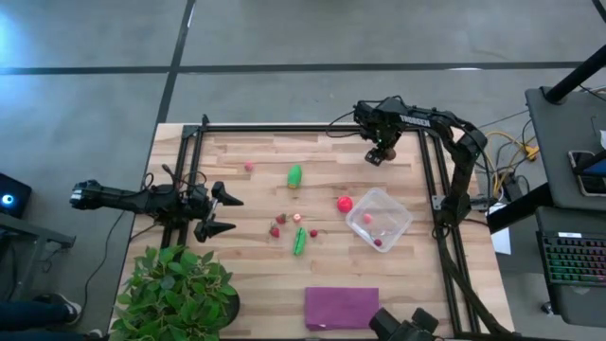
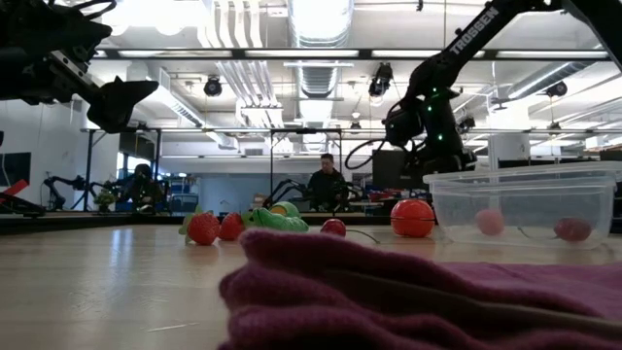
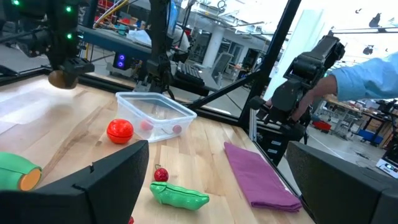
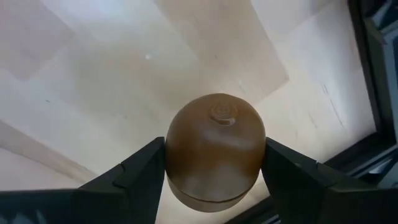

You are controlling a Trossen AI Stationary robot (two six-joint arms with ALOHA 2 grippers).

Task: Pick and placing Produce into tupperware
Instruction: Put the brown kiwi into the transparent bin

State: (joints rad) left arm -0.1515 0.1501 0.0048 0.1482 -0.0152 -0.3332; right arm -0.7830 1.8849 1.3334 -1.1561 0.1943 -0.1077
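Note:
My right gripper [image 1: 379,155] is at the table's far right, above the wood, shut on the brown oval [image 4: 214,149]. The clear tupperware [image 1: 379,219] stands nearer, at the right, with two pink-red berries inside. The red ball [image 1: 345,203] lies just left of it. One green piece [image 1: 294,176] lies mid-table, another [image 1: 300,241] nearer, with small red berries [image 1: 280,224] around. My left gripper [image 1: 225,213] is open and empty at the table's left. My right gripper pinches the brown oval by its two opposite sides [image 4: 174,155] between its two fingers, coming from above and pointing down. The oval is lifted clear of the table, one rounded end with a small swirl facing up away from the wood.
A purple cloth [image 1: 342,308] lies at the near edge, a leafy potted plant [image 1: 177,291] at the near left corner. A lone pink berry [image 1: 249,166] lies far left of centre. A black frame [image 1: 284,128] runs along the far edge and the sides. People show beyond the table.

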